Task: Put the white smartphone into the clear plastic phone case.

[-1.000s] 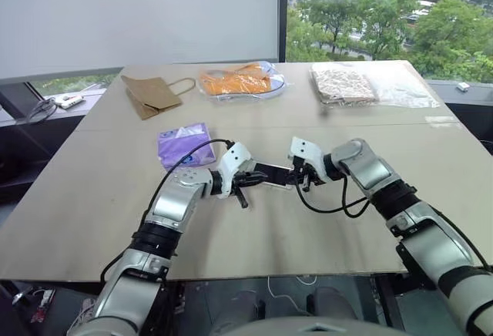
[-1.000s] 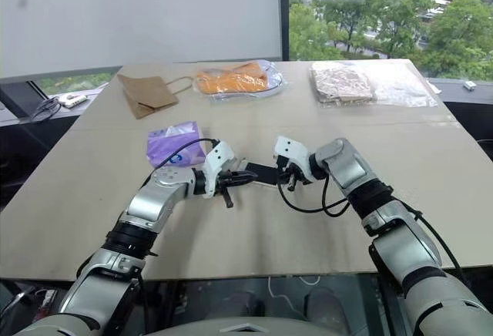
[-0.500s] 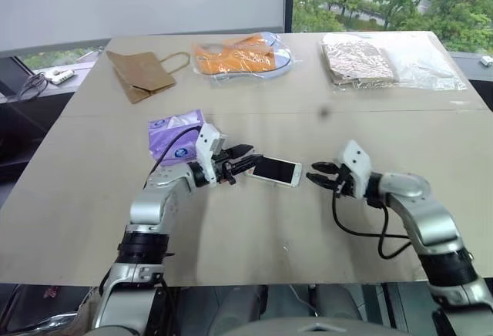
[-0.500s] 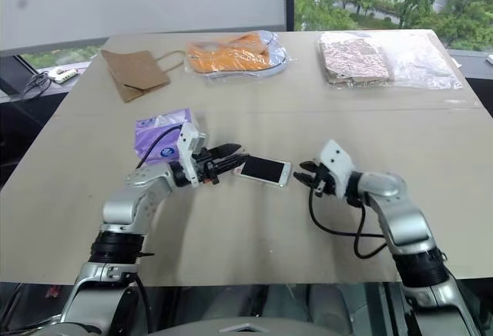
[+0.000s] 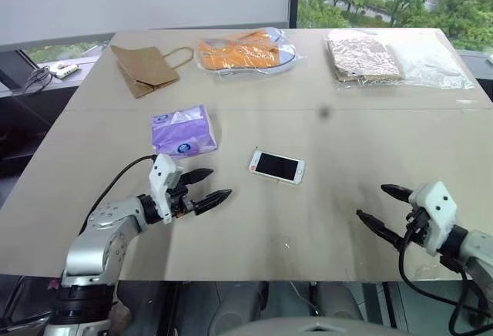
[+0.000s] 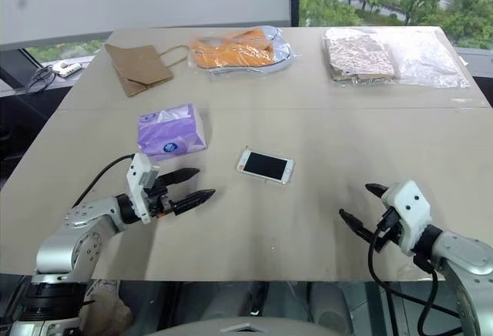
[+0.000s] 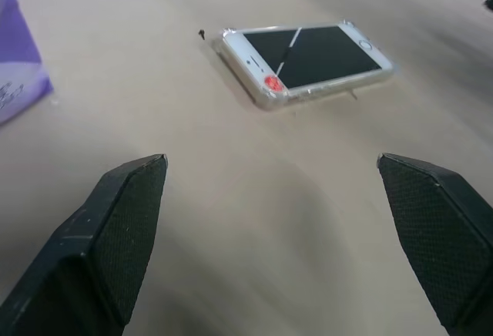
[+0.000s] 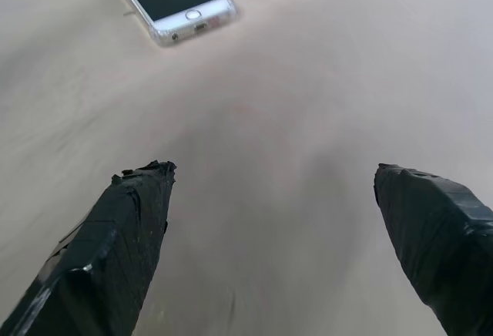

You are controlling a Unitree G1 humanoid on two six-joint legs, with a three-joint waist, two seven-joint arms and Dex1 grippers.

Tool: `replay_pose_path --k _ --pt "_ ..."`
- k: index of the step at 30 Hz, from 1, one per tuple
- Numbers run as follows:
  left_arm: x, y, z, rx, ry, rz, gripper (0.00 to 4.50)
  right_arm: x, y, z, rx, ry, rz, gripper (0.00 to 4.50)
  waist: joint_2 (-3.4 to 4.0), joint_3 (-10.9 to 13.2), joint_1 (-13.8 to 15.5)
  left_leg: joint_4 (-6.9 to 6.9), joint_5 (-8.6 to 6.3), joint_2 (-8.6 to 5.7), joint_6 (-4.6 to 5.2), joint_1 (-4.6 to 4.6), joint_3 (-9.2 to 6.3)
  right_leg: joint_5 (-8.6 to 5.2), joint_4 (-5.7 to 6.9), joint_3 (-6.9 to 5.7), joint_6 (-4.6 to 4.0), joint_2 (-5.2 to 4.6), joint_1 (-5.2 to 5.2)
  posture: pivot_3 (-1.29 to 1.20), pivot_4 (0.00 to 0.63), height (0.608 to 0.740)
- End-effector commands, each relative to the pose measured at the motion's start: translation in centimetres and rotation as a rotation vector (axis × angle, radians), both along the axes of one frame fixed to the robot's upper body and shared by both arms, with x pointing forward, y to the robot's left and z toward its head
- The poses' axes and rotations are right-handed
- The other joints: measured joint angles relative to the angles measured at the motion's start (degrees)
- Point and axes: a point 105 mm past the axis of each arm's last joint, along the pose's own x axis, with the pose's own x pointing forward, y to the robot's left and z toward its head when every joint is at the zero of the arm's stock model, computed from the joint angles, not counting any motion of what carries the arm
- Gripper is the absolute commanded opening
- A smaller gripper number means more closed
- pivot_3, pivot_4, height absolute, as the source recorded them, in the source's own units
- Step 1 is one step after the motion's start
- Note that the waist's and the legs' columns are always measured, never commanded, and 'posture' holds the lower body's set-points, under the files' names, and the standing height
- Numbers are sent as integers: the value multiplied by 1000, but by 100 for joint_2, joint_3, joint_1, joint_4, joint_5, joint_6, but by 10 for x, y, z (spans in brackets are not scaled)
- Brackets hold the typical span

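**A:** Where is the phone for you right now?

**B:** You have it lying flat, screen up, near the middle of the table, between your two claws and a little farther out from the robot than either. In the wrist views a clear rim wraps its edges, so the case looks to be on it. I judge the task close to done, if not finished.

**A:** And the claws?

**B:** Your left claw has its fingers spread wide, with nothing in them. Your right claw is the same: spread and empty. Both are apart from the phone.

**A:** If you need to press or check the fit, which arm?

**B:** Your left claw is nearer. The phone lies ahead of it and toward the right, and its tips already point that way. Your right claw sits well apart, near the table's front edge.

**A:** How does the phone lie?

**B:** Its long axis runs roughly left to right across the table, slightly tilted. Coming from either side you meet a short end first; to span the narrow width you'd have to turn the wrist. The tissue pack lies beyond your left claw, off that path.
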Motion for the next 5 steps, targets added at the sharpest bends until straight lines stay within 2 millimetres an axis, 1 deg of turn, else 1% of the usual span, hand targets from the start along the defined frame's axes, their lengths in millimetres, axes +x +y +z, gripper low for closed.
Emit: replay_pose_path --k 1,5 --pt "-11 -2 11 -6 -50 -5 4500 -3 -4 18 2 -87 -29 4474 -1 0 -3 0 0 1 0 0 1 0 1 0 0 0 0 0 150 740" --pt "-18 -6 12 -26 -41 -3 4500 -2 -8 20 14 -100 -48 4474 -3 2 18 1 0 2 0 1 4 0 2 1 0 1 1 0 150 740"
